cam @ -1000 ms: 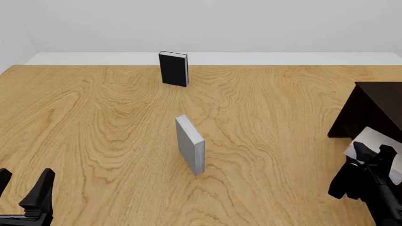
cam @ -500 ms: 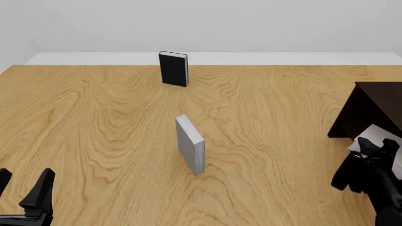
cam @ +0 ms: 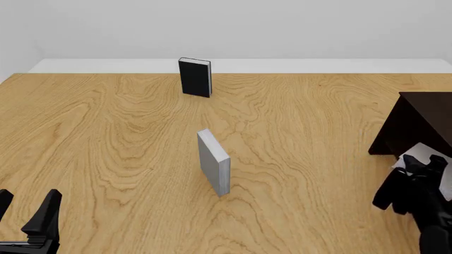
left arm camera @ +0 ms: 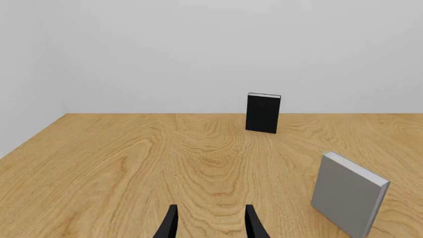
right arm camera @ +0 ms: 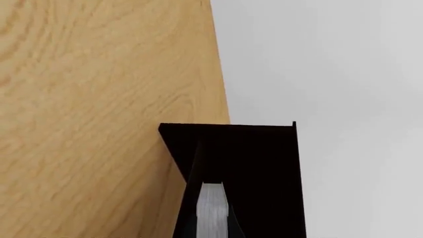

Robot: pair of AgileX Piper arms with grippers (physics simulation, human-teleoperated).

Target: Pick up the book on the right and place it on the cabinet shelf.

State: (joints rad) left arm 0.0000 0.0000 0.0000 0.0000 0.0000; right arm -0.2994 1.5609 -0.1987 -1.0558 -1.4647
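My right gripper (cam: pixel 422 170) is shut on the light-grey book (cam: pixel 424 152) and holds it above the table, close in front of the near side of the very dark cabinet (cam: pixel 421 126). In the right wrist view the book's pale edge (right arm camera: pixel 211 210) shows between the fingers, pointing at the cabinet (right arm camera: pixel 254 163) just ahead. My left gripper (cam: pixel 27 217) is open and empty at the near left of the table; its fingertips (left arm camera: pixel 170 225) show in the left wrist view.
A second grey book (cam: pixel 213 162) stands upright mid-table; it also shows in the left wrist view (left arm camera: pixel 349 194). A black book (cam: pixel 195 78) stands upright at the far edge, also in the left wrist view (left arm camera: pixel 263 113). The wooden table (cam: pixel 106 137) stretches between them.
My right gripper has carried the grey book a little farther forward and right, toward the cabinet. The last half second shows almost no motion. The left arm has not moved.
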